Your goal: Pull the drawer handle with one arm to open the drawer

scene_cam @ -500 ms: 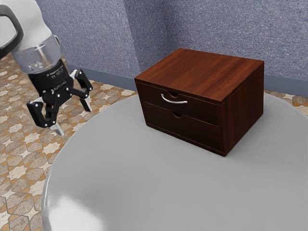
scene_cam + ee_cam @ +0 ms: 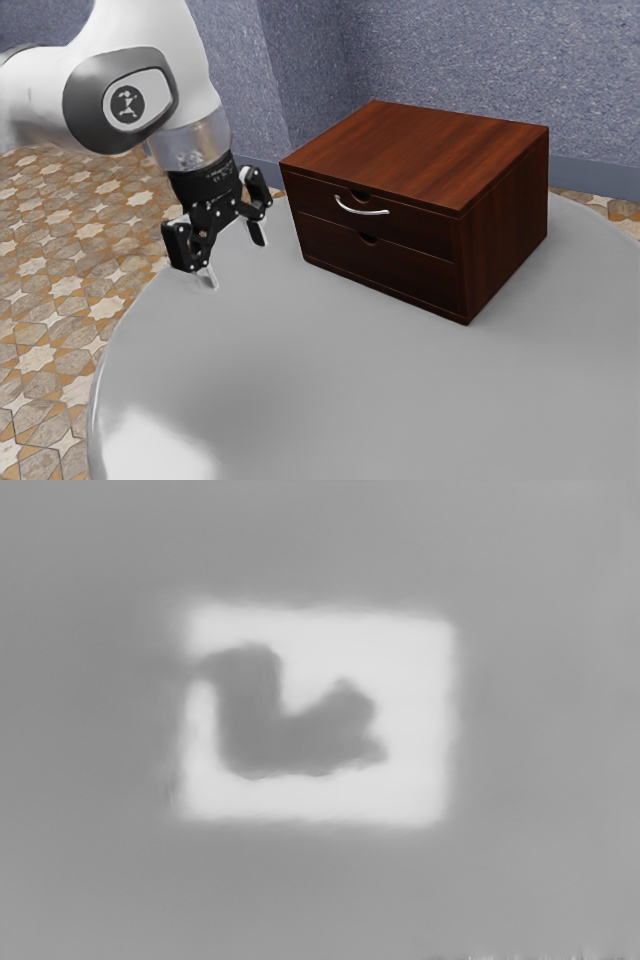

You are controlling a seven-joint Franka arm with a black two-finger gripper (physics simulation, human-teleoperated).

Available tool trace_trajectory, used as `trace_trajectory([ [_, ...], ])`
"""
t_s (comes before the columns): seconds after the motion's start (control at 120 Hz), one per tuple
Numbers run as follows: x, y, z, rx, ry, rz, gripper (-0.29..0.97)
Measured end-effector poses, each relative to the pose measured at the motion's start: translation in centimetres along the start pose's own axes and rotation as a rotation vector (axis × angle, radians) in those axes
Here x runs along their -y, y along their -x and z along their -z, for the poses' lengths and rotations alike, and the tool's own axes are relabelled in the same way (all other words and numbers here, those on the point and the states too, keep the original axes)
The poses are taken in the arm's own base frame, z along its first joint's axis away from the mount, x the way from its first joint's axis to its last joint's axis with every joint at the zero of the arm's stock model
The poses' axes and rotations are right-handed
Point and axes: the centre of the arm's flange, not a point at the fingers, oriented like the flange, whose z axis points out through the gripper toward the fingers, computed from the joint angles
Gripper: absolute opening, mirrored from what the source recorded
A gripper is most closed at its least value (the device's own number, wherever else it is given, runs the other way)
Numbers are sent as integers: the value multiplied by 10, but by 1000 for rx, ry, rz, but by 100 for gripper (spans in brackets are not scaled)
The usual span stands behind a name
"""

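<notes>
A dark wooden cabinet [image 2: 425, 200] with two drawers stands on the round grey table [image 2: 330, 390]. The upper drawer [image 2: 375, 212] carries a curved silver handle [image 2: 360, 209] and looks closed, flush with the front. My black gripper [image 2: 233, 256] hangs open just above the table's edge, to the exterior view's left of the cabinet, with nothing between its fingers. A short gap separates it from the cabinet's front corner. In the wrist view the grey table surface [image 2: 560, 880] lies under the hand, with a bright patch [image 2: 410, 670] holding a dark shadow [image 2: 290, 725].
A patterned tile floor [image 2: 60, 260] lies beyond the table's edge on the exterior view's left. Blue-grey walls [image 2: 470, 50] rise behind the cabinet. Open table surface stretches in front of the cabinet.
My arm has swung toward the exterior view's right, bringing the gripper from over the floor to the table's edge, closer to the cabinet. The drawers have not moved.
</notes>
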Motion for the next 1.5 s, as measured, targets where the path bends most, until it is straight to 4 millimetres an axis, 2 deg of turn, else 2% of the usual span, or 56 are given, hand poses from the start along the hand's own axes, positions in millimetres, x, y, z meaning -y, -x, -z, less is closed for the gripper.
trace_trajectory([
  [0.183,-16,11,3,30,103,-19,68],
  [0.325,-44,20,-15,43,163,-32,68],
  [0.567,-71,36,-14,45,252,-68,68],
  [0.667,-90,30,-19,34,267,-69,68],
  [0.842,-104,25,-34,22,263,-86,68],
  [0.983,-120,14,-42,9,267,-92,68],
  [1.5,-148,-4,-58,-15,281,-140,68],
])
